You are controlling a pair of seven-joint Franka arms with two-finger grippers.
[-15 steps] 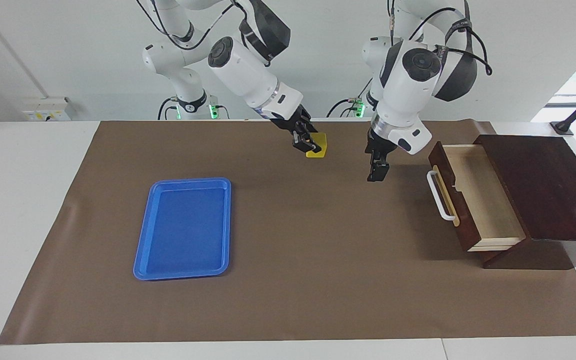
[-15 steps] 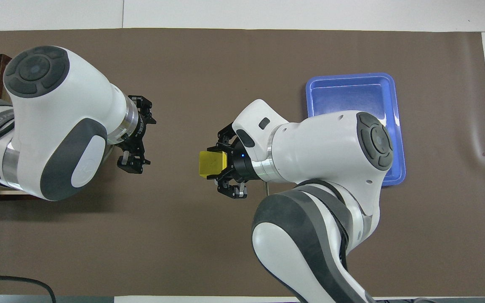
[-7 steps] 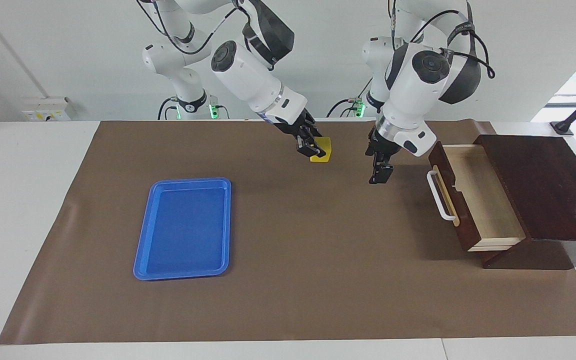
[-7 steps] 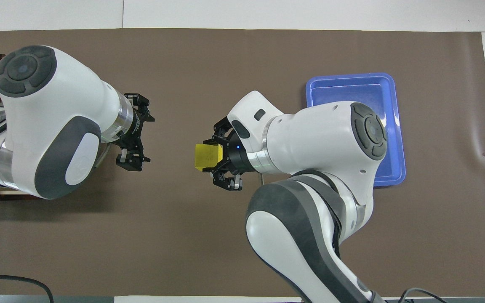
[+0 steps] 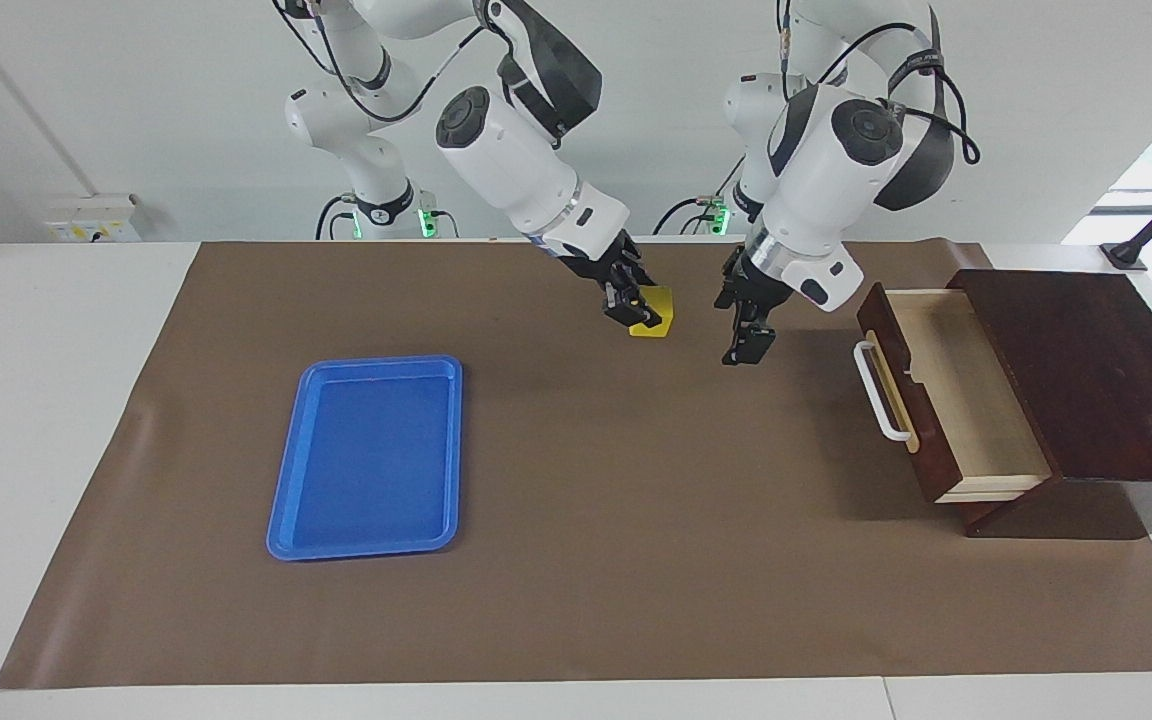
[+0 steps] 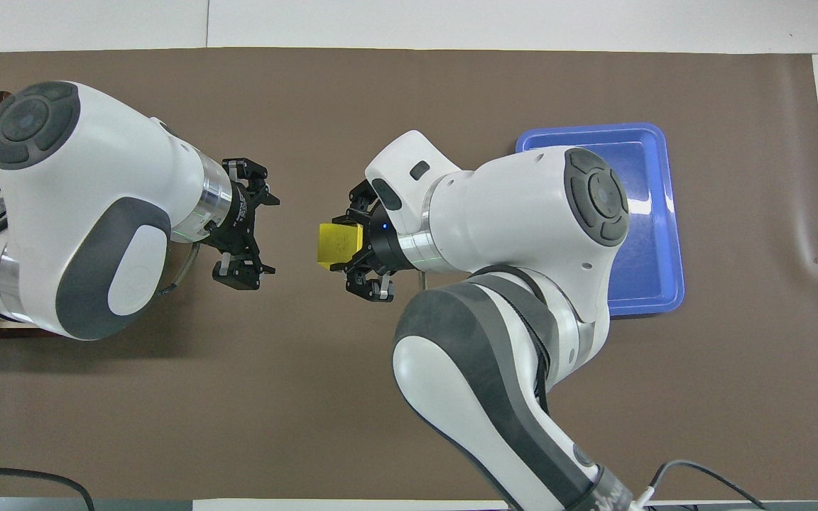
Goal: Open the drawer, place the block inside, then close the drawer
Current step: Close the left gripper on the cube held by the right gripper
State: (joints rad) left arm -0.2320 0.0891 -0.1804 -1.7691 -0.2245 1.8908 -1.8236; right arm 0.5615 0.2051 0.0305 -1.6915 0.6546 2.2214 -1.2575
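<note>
Landmark: drawer (image 5: 966, 385), pulled out of its dark wooden box (image 5: 1086, 370) at the left arm's end of the worktop (image 5: 636, 560). White bar handle (image 5: 881, 392) faces the middle of the worktop; the pale wood interior is bare.

Item 1, block (image 5: 654, 311): small yellow cube, well apart from the drawer, toward the middle of the worktop. It sits between the fingers of the right pincer (image 5: 631, 306); whether it rests on the brown mat or is just lifted off it cannot be told.

Item 2, right pincer: clenched on the block, reaching in from the right arm's end, tilted toward the drawer.

Item 3, left pincer (image 5: 744, 340): hangs over the brown mat between the block and the drawer front, touching neither. In the overhead view its fingers (image 6: 237, 273) stand spread with nothing between them.

Item 4, blue tray (image 5: 368, 455): farther from the drawer than the block is, toward the right arm's end. Not part of the job.

Step in hand, by judgement: the opening looks done, and the block is being brought toward the drawer.

Next move, by judgement: either carry the block over the drawer's front wall or pass it to the left pincer, which stands close and ready. A handover needs the left fingers set on the block's free faces before the right lets go. Closing is not yet done.
</note>
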